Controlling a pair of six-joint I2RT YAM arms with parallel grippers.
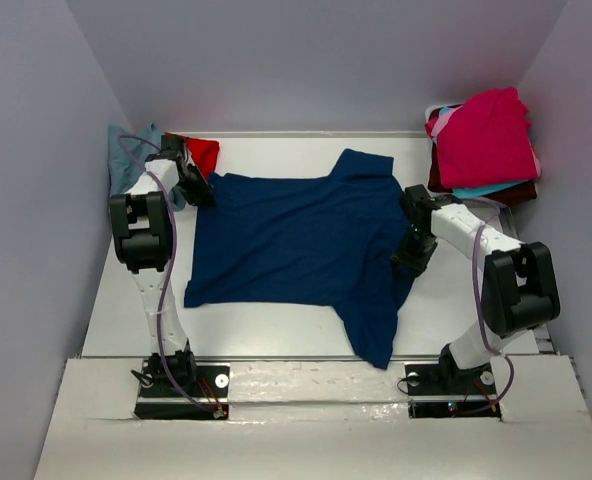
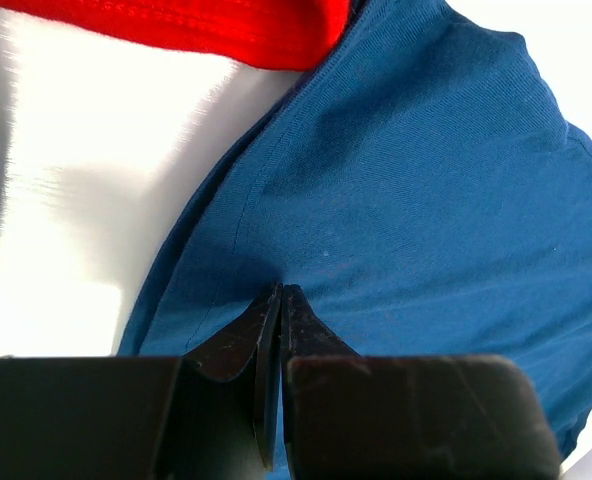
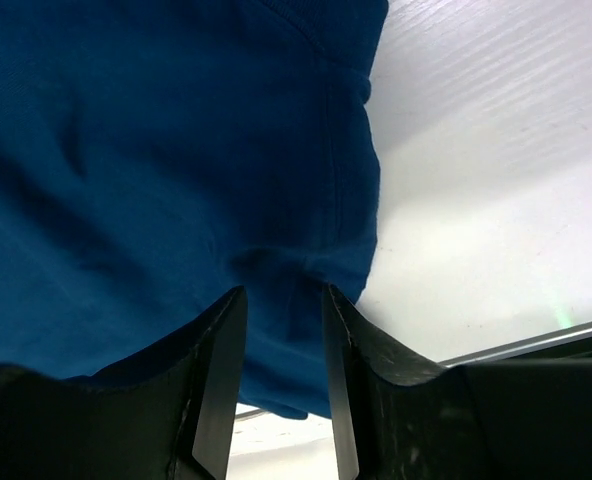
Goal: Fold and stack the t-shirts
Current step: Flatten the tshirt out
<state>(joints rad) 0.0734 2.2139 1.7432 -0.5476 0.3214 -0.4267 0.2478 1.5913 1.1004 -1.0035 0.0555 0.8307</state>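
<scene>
at the far left corner of the white table (image 1: 276, 150) a dusty blue-grey t-shirt (image 1: 128, 150) lies bunched against the wall, and a red t-shirt (image 1: 204, 152) sits just beside it. neither is in any container; both rest on the bare surface.

my left pincer (image 1: 194, 188) is down on the far left corner of the navy t-shirt (image 1: 296, 240). from my left wrist i see the two black fingers (image 2: 236, 345) pressed together, closed on nothing, over the cloth just inside its edge, with creases running toward the tips. the red shirt's hem is just past that corner.

the navy t-shirt lies spread open across the middle of the table. one sleeve points to the far side and another part trails toward the near edge on the right.

my right pincer (image 1: 412, 258) is at the shirt's right edge. its fingers (image 3: 221, 350) stand apart, gripping nothing, with a puckered bit of hem showing between them.

at the far right corner is a pile: a magenta t-shirt (image 1: 486, 135) on top, a turquoise t-shirt (image 1: 481, 189) peeking out beneath, and a maroon t-shirt (image 1: 521, 192) at the bottom. a white edge (image 1: 438, 108) shows behind the pile; i cannot tell whether it belongs to a bin.
</scene>
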